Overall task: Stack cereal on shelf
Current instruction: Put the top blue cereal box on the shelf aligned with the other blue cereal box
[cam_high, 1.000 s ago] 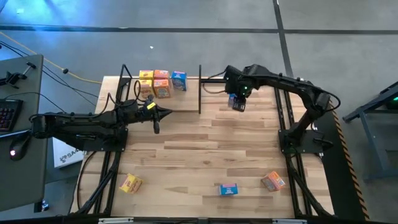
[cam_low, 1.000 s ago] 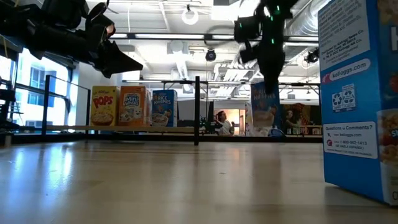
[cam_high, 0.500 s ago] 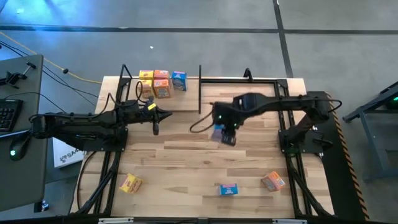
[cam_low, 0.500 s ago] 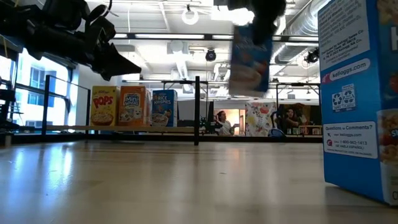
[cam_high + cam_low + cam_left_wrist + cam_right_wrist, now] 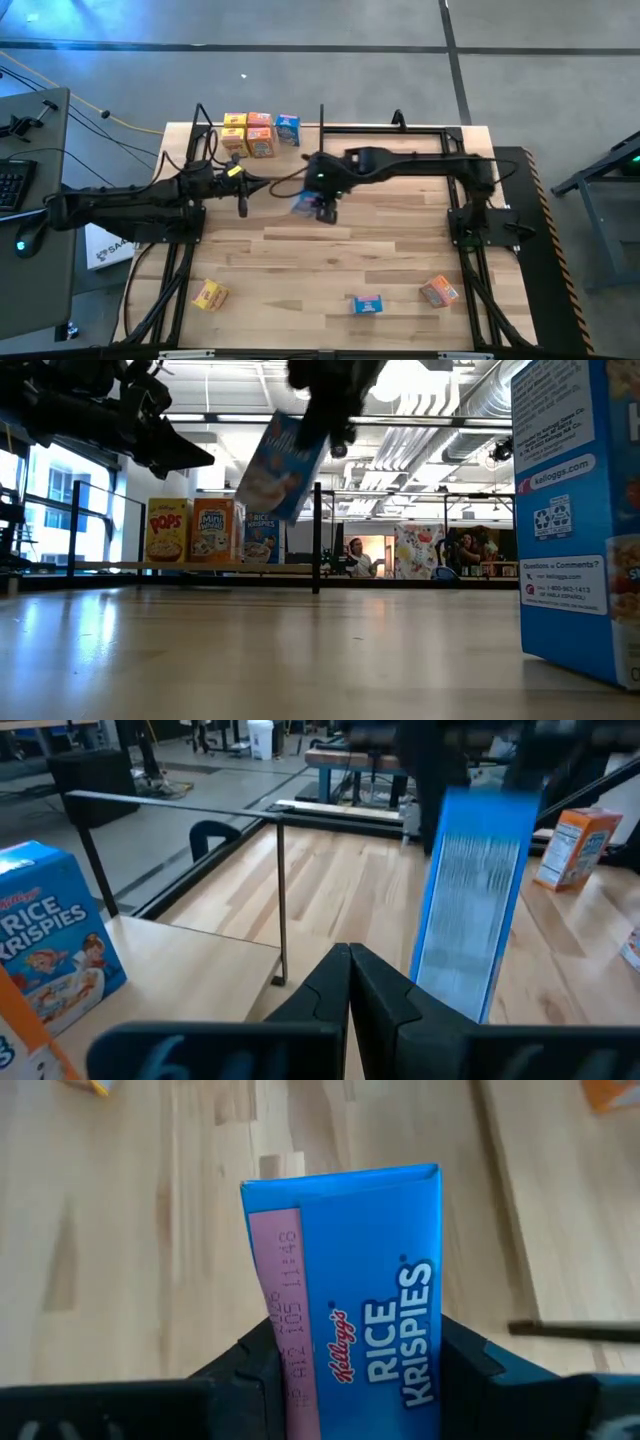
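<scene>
We are mid-carry: our right gripper [image 5: 318, 203] holds a blue Rice Krispies box [image 5: 350, 1305] clamped between half-spread fingers, tilted in the air above mid-table, with the shelf [image 5: 290, 160] at about ten o'clock from it. The left gripper [image 5: 243, 204] (fingers pressed shut, holding nothing) hovers beside the shelf. Next, we judge, the box must be righted and set beside the standing cereal boxes [image 5: 259, 133].
</scene>
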`<action>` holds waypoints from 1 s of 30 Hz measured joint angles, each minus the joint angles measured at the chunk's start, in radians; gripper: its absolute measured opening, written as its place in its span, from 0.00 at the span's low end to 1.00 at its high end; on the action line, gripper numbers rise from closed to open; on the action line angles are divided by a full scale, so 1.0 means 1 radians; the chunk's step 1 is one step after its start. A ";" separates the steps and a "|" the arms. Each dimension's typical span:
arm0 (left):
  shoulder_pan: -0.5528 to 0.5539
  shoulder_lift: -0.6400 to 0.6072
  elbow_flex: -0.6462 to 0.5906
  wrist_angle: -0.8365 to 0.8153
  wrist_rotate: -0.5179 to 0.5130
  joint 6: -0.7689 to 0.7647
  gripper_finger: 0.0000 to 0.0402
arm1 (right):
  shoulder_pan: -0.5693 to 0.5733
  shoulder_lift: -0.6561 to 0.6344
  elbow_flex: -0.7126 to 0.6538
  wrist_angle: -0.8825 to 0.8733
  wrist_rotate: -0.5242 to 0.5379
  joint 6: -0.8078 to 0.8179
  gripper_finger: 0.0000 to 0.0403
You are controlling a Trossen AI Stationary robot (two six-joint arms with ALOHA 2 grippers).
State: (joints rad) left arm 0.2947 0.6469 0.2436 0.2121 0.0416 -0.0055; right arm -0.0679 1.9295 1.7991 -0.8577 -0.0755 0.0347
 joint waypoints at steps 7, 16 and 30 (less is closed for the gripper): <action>0.000 -0.006 0.000 -0.016 -0.005 0.008 0.00 | -0.014 0.210 0.174 -0.009 0.023 -0.077 0.36; 0.000 -0.006 0.000 -0.049 -0.001 0.010 0.00 | -0.025 0.321 0.223 0.000 0.096 -0.106 0.42; -0.001 -0.006 -0.001 -0.097 0.051 0.025 0.00 | -0.024 0.331 0.261 0.083 0.140 -0.143 0.65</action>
State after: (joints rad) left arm 0.2939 0.6411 0.2428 0.1150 0.0921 0.0193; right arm -0.0921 2.2601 2.0599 -0.7742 0.0648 -0.1087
